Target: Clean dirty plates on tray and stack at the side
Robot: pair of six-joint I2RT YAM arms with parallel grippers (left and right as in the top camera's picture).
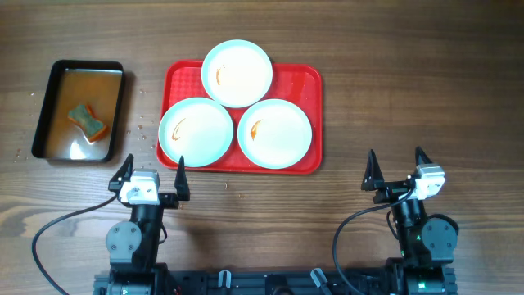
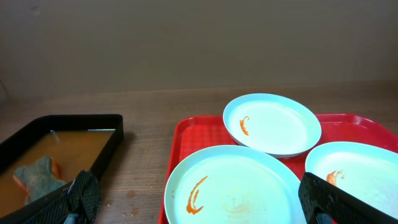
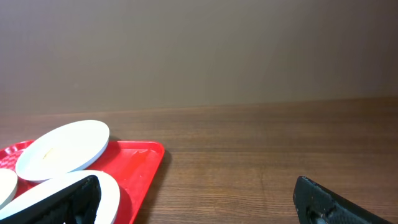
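Red tray [image 1: 309, 78], table centre, bears three smeared plates: far plate [image 1: 237, 74], near-left plate [image 1: 196, 132], near-right plate [image 1: 274, 133]. The left gripper [image 1: 154, 168]: fingers spread, empty, just near of near-left plate. The right gripper [image 1: 395, 160]: fingers spread, empty, near-right of tray, apart from all plates.

- I saw the left pincer [image 1: 155, 162] held raised in front of its base, both fingers spread wide apart, nothing between them.
- The right pincer [image 1: 395, 156] sat the same way: fingers splayed, empty.
- Both arms were tucked back, wrists pointing forward.
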